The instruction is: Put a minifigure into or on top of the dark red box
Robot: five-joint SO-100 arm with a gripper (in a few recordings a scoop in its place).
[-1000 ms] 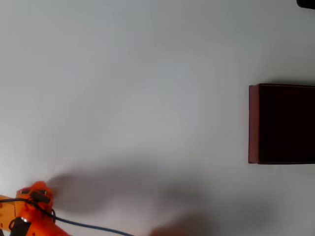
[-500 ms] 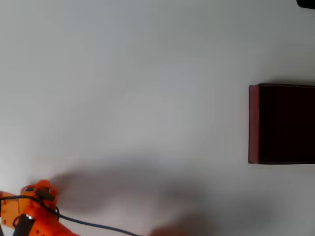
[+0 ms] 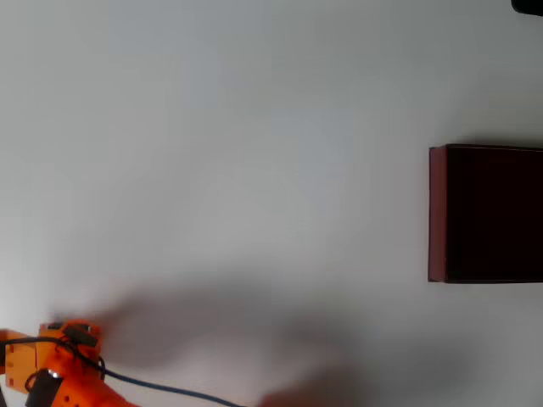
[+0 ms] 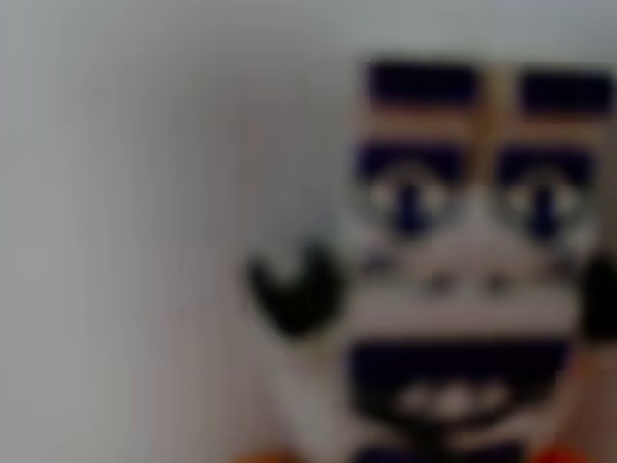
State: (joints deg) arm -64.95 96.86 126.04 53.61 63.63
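In the wrist view the minifigure (image 4: 453, 280) looms close and blurred: white and grey with dark bands and a black hand at its left. Orange fingertips (image 4: 258, 455) show at the bottom edge on either side of its body, so my gripper (image 4: 410, 453) is shut on it. Seen from overhead, the orange gripper (image 3: 75, 331) sits at the bottom left corner, and the figure is hidden there. The dark red box (image 3: 437, 212), with a near-black inside, lies at the right edge, far from the gripper.
A plain white table (image 3: 254, 153) spreads between the arm and the box. A blue cable (image 3: 161, 390) trails from the arm along the bottom edge. A small dark object (image 3: 528, 5) shows in the top right corner.
The gripper has shifted slightly right and down at the bottom left corner of the overhead view. The box has not moved.
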